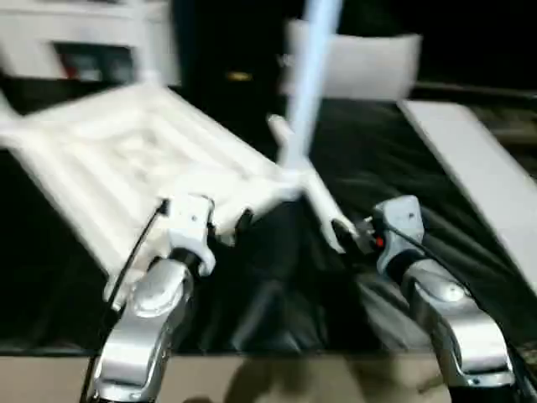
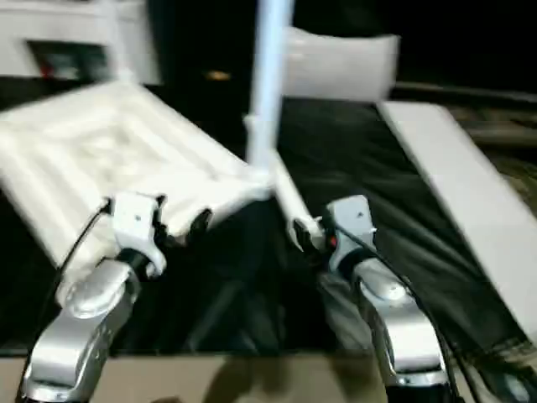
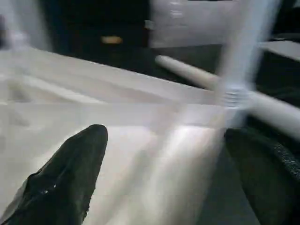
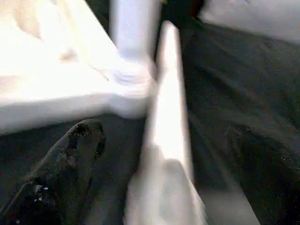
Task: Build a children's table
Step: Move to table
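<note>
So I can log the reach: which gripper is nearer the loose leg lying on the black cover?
Right. The right gripper is at the loose leg; the left gripper is over the tabletop.

table top (image 1: 126,168) left on work table (image 1: 403,193) | loose leg (image 1: 315,193) right | upright leg (image 1: 306,75) at corner
</note>
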### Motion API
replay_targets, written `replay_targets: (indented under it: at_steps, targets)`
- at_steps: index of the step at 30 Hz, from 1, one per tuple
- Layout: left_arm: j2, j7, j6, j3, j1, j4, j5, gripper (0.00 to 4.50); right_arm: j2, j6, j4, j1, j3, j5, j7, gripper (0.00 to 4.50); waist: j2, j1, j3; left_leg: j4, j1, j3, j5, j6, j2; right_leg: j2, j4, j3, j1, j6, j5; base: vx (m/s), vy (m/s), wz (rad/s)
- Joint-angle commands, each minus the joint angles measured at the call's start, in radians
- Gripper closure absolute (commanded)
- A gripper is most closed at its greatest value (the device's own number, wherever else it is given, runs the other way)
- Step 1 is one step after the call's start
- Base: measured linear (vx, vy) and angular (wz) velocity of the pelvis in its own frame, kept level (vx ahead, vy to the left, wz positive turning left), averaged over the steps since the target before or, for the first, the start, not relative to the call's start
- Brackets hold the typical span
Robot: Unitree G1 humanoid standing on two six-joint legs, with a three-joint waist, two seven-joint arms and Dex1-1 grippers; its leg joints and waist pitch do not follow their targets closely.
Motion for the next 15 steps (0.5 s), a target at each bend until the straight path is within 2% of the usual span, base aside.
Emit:
replay_targets:
  at_steps: [1,2,3,4,5,6,7,8,9,10,11,12,13,14,15]
  targets:
    - [0.004,-0.019,0.011,-0.014,-0.002,-0.009,0.008,0.05,-0.024,0.029,-0.013,-0.02,-0.018,-0.001,0.004,0.0,0.025,-0.046,-0.086,-0.081,0.214,-0.159,0.273,0.432,0.174,-0.011,0.112,0.011,-0.169,0.006,-0.11,0.211,0.019,0.08]
    - [0.013,-0.027,0.013,-0.02,-0.005,-0.011,0.013,0.05,-0.036,0.048,-0.012,-0.042,-0.018,0.002,0.009,0.0,0.027,-0.028,-0.065,-0.084,0.169,-0.119,0.322,0.423,0.154,-0.02,0.14,0.022,-0.192,0.073,-0.049,0.184,0.009,0.11]
    - [0.015,-0.03,0.015,-0.022,-0.006,-0.012,0.014,0.05,-0.039,0.054,-0.01,-0.047,-0.019,0.002,0.009,0.0,0.014,-0.031,-0.065,-0.096,0.159,-0.102,0.315,0.418,0.159,-0.027,0.146,0.027,-0.203,0.087,-0.001,0.184,0.009,0.11]
    - [0.017,-0.032,0.016,-0.023,-0.007,-0.013,0.014,0.05,-0.042,0.059,-0.009,-0.052,-0.019,0.001,0.009,0.0,0.002,-0.03,-0.06,-0.117,0.141,-0.065,0.287,0.414,0.142,-0.031,0.145,0.03,-0.218,0.09,0.075,0.145,0.001,0.06]
    - [0.034,-0.057,0.022,-0.035,-0.013,-0.016,0.013,0.05,-0.048,0.105,0.012,-0.092,-0.03,0.019,0.018,0.0,-0.025,-0.026,-0.048,-0.133,0.106,-0.017,0.163,0.392,0.103,-0.048,0.07,0.06,-0.194,0.028,0.18,0.125,-0.044,0.02]
    - [0.034,-0.057,0.022,-0.035,-0.013,-0.016,0.013,0.05,-0.048,0.105,0.012,-0.092,-0.03,0.019,0.018,0.0,-0.052,-0.023,-0.042,-0.121,0.091,0.021,0.083,0.356,0.061,-0.059,-0.001,0.082,-0.171,-0.002,0.217,0.125,-0.044,0.02]
    - [0.058,-0.094,0.031,-0.051,-0.021,-0.026,0.006,0.05,-0.062,0.17,0.049,-0.148,-0.031,0.025,0.029,0.0,-0.105,0.007,-0.059,-0.028,0.024,0.046,-0.035,0.248,-0.036,-0.131,-0.091,0.191,-0.068,0.017,0.02,0.088,-0.109,0.02]
    - [0.104,-0.163,0.07,-0.072,-0.034,-0.05,-0.024,0.05,-0.079,0.27,0.131,-0.249,-0.036,0.045,0.055,0.0,-0.093,0.014,-0.077,0.04,-0.019,0.008,0.026,0.142,-0.026,-0.208,-0.075,0.231,0.003,-0.112,0.04,0.09,-0.112,-0.09]
    - [0.106,-0.166,0.071,-0.072,-0.035,-0.05,-0.025,0.05,-0.08,0.272,0.134,-0.251,-0.035,0.045,0.057,0.0,-0.08,0.016,-0.075,0.026,-0.023,-0.002,0.105,0.086,-0.016,-0.203,-0.055,0.208,0.003,-0.148,0.177,0.09,-0.112,-0.09]
    - [0.124,-0.191,0.082,-0.079,-0.04,-0.059,-0.035,0.05,-0.093,0.295,0.164,-0.281,-0.023,0.046,0.078,0.0,-0.078,0.007,-0.065,-0.001,-0.028,-0.005,0.241,-0.002,-0.007,-0.158,-0.029,0.163,-0.02,-0.169,0.486,0.083,-0.071,-0.21]
    - [0.145,-0.22,0.098,-0.085,-0.044,-0.07,-0.047,0.05,-0.103,0.327,0.196,-0.311,-0.014,0.057,0.107,0.0,-0.069,0.007,-0.062,-0.031,-0.024,-0.001,0.298,-0.025,-0.001,-0.126,-0.02,0.139,-0.035,-0.17,0.602,0.0,0.0,0.0]
    - [0.145,-0.22,0.098,-0.085,-0.044,-0.07,-0.047,0.05,-0.103,0.327,0.196,-0.311,-0.014,0.057,0.107,0.0,-0.042,-0.005,-0.062,-0.063,-0.029,0.008,0.393,-0.041,0.013,-0.074,0.002,0.114,-0.045,-0.179,0.719,0.0,0.0,0.0]
    - [0.145,-0.22,0.098,-0.085,-0.044,-0.07,-0.047,0.05,-0.103,0.327,0.196,-0.311,-0.014,0.057,0.107,0.0,-0.023,-0.008,-0.07,-0.058,0.004,0.004,0.433,-0.031,0.05,-0.066,0.005,0.109,-0.062,-0.217,0.692,0.0,0.0,0.0]
    - [0.195,-0.278,0.119,-0.099,-0.055,-0.092,-0.063,0.05,-0.125,0.371,0.285,-0.379,0.014,0.057,0.152,0.0,-0.023,-0.016,-0.073,-0.064,0.01,-0.005,0.441,-0.034,0.068,-0.071,-0.001,0.099,-0.06,-0.257,0.574,0.0,0.0,0.0]
    - [0.206,-0.291,0.122,-0.101,-0.059,-0.096,-0.065,0.05,-0.127,0.371,0.312,-0.395,0.021,0.051,0.158,0.0,-0.023,-0.016,-0.069,-0.068,0.014,-0.004,0.39,-0.038,0.069,-0.075,-0.011,0.097,-0.066,-0.27,0.486,0.0,0.0,0.0]
